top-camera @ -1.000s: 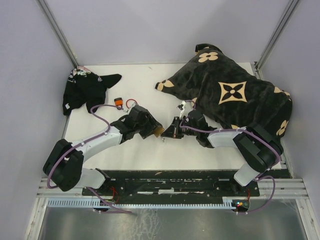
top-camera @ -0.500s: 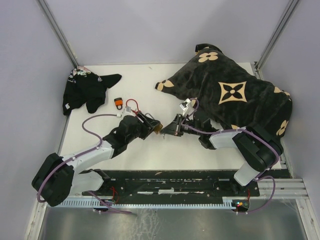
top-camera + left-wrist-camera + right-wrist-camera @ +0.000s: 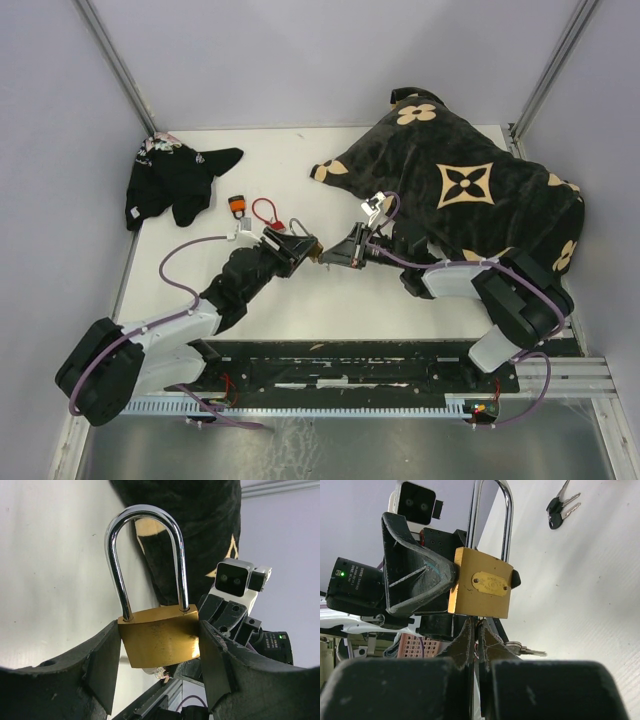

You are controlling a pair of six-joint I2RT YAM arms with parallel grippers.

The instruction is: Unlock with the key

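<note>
- Drawn further back toward 7 o'clock than a second ago, the left arm has lifted the lock (image 3: 160, 639) higher above the table (image 3: 300, 300). The right arm has followed, so the two tools meet again near the middle.
- Now the left gripper (image 3: 297, 246) clamps the lock's brass body by its two sides. Its fingers (image 3: 102, 667) lie flat against the metal, and the steel shackle is closed, pointing to 12 o'clock in the left wrist view.
- Just under the lock's base sits the right gripper (image 3: 476, 630), pressed together on the key (image 3: 478, 623). Only a thin edge shows between the tips, and whether the blade sits in the keyhole cannot be told.
- Beside the right tips, at 4 o'clock from the lock, a spare key (image 3: 523, 651) hangs.
- At 2 o'clock the bag (image 3: 470, 190) — dark with beige flowers — fills the corner, and the right arm crosses its near edge.
- At 10 o'clock lies a black cloth (image 3: 175, 180). An orange lock (image 3: 237, 205) sits just beside it toward 4 o'clock.
- Two black-headed keys (image 3: 559, 507) lie flat on the table — at 1 o'clock in the right wrist view.
</note>
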